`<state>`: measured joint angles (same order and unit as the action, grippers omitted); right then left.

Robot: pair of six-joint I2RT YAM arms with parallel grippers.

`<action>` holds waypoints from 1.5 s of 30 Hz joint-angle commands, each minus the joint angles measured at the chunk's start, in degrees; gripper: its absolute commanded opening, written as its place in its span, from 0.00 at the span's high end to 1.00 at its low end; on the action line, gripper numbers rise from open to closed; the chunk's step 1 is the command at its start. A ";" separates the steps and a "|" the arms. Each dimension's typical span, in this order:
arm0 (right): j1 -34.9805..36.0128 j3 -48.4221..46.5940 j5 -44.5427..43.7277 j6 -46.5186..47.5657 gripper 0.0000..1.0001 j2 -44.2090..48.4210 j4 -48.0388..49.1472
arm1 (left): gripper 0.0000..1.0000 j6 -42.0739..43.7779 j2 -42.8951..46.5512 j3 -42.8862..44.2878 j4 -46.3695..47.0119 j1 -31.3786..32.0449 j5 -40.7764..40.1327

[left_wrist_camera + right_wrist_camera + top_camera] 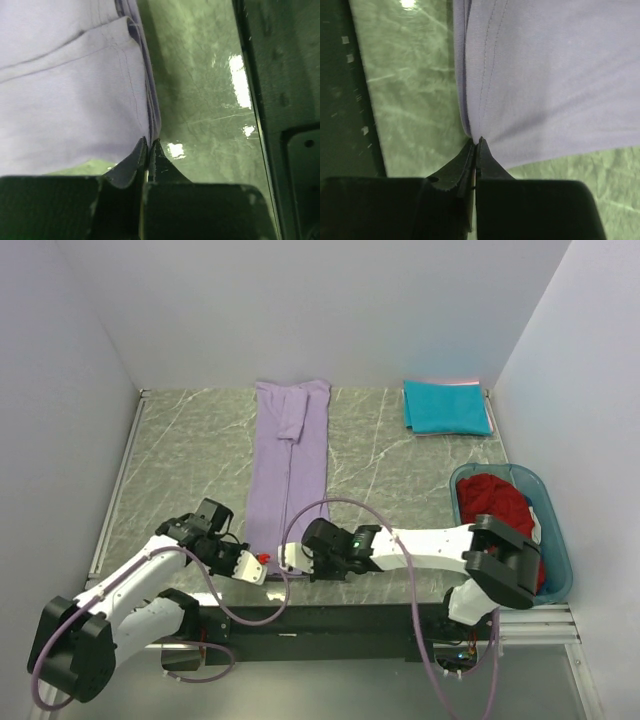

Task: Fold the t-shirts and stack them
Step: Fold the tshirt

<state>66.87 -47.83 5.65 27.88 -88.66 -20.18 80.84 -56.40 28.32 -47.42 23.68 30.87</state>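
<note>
- Grey-green marbled table [190, 460], white walls on three sides.
- Lavender shirt [288, 455] lay mid-table as a long narrow strip, running from the far edge toward the arm bases. One sleeve was folded inward at its far end.
- Your left gripper [262, 562] sat low at the strip's near left corner. Its jaws were pressed together on the hem.
- In the left wrist view, the fingers [127, 167] met at their tips, with the shirt's stitched corner running in between them. Bare table showed to the right of the cloth.
- Your right gripper [289, 558] sat at the near right corner, likewise clamped on the hem.
- In the right wrist view, the fingers [452, 170] were closed tight with the folded edge of the cloth caught at their tips. Several layers were visible along that edge.
- The two grippers were near each other, with the strip's near end between them.
- Teal shirt [446, 406] lay folded into a flat rectangle at the far right corner, well apart from the lavender shirt.
- Red shirt [497, 502] was bunched, unfolded, inside the bin [560, 545] at the table's right edge.
- In the top view, your right arm's elbow overlapped the bin's near side. I could not tell whether it touched.
</note>
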 commanded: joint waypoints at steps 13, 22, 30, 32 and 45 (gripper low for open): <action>-8.65 -5.68 6.12 2.69 1.00 14.05 -11.27 | 1.00 -10.52 1.41 17.90 -9.54 -3.37 9.36; -21.51 -21.06 7.88 13.95 1.00 2.19 -13.22 | 0.99 -11.84 -17.13 30.21 -0.93 -13.92 14.30; -29.33 -35.03 8.24 20.19 1.00 -12.22 -12.86 | 0.99 -15.09 -33.14 42.07 7.76 -17.88 13.95; -30.39 -38.71 8.24 20.98 1.00 -15.82 -13.04 | 0.99 -15.97 -37.10 44.97 9.18 -18.14 13.95; -34.97 -57.36 7.62 24.59 1.00 -33.06 -13.21 | 0.99 -20.02 -55.47 59.48 18.15 -19.46 12.90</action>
<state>32.51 -100.66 13.21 50.50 -119.83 -34.00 62.19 -110.48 83.57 -32.49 4.82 42.39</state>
